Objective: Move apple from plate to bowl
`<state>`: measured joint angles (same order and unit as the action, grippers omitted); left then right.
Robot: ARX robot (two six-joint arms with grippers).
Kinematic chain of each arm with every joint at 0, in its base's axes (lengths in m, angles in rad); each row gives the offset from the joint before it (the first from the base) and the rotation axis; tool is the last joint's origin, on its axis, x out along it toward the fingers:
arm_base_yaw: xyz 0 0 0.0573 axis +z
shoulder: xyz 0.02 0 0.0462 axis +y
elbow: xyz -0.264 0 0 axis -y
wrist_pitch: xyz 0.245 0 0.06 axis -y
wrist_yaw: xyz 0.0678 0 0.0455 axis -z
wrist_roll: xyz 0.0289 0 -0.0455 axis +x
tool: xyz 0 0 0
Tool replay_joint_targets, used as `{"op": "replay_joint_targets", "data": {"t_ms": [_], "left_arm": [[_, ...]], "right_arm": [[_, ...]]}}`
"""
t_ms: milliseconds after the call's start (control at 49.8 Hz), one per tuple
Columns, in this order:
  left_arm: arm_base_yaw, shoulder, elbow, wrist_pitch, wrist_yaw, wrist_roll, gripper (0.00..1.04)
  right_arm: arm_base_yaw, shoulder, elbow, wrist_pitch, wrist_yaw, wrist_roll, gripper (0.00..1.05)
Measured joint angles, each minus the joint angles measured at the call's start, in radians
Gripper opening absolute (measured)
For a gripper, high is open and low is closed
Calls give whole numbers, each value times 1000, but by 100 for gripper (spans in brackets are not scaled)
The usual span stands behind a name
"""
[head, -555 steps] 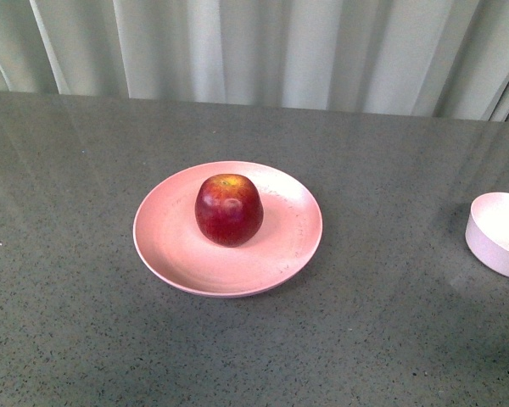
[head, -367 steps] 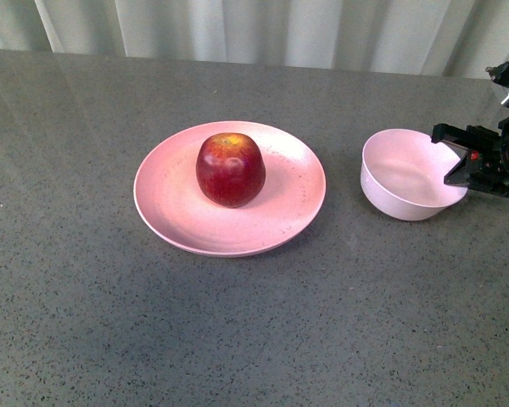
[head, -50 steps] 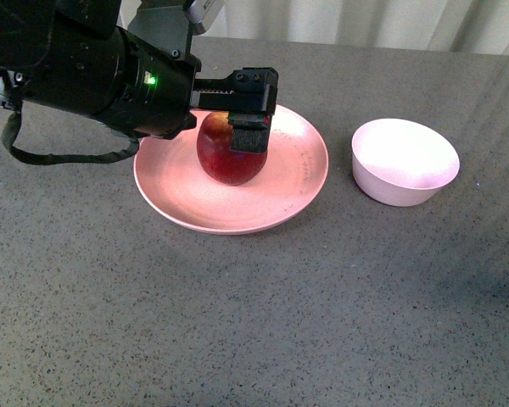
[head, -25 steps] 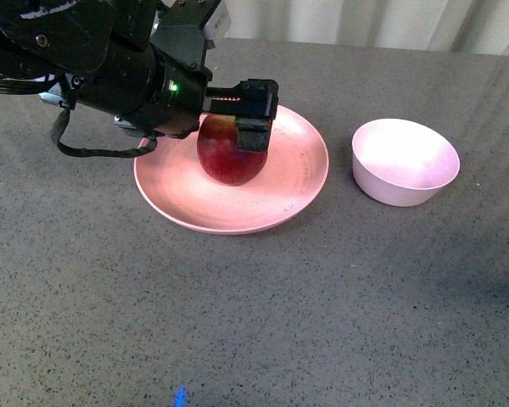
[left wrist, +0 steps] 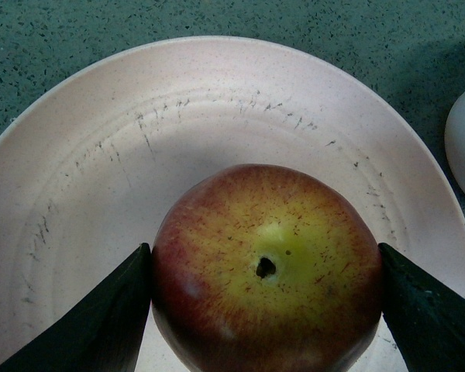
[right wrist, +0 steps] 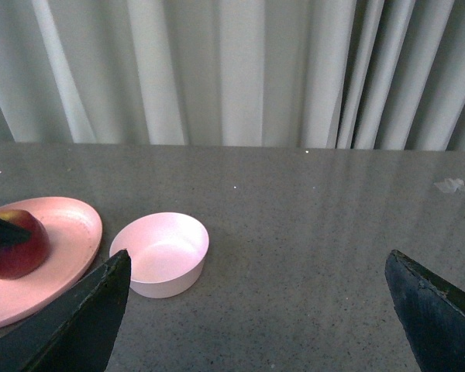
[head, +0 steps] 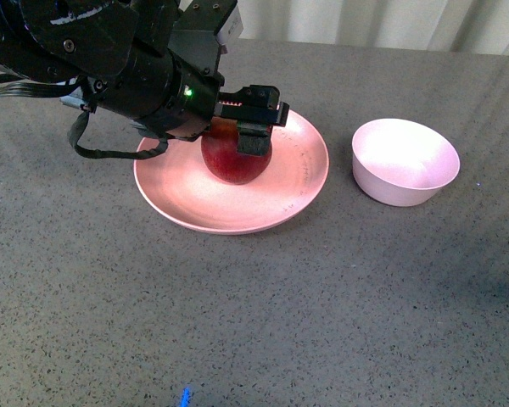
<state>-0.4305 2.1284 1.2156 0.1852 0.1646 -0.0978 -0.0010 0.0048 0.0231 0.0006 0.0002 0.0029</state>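
Though the left arm [head: 93, 51] hid the top of the apple [head: 233, 163] from the front, the left gripper [left wrist: 265, 271] clamped both its flanks on the plate [head: 187, 193], left of the bowl [head: 405, 161]. The right gripper [right wrist: 257, 256], mostly cut off, gaped empty.

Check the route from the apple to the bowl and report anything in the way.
Nothing visible blocks it. The left gripper has a finger against each side of the apple, with nothing between. Only bare tabletop lies between the plate and the empty bowl.
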Motion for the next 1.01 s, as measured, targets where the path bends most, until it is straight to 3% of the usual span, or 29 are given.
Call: {"op": "replay_joint_targets", "data": {"t_ms": [241, 643, 1005], "left_arm": [[-31, -33, 60, -23, 1, -5, 74], [-241, 23, 326, -118, 16, -50, 74], [-283, 153, 423, -161, 2, -64, 74]], "right_arm": [[0, 0, 0, 0, 0, 0, 96], [0, 0, 0, 0, 0, 0, 96], [0, 0, 0, 0, 0, 0, 96]]}}
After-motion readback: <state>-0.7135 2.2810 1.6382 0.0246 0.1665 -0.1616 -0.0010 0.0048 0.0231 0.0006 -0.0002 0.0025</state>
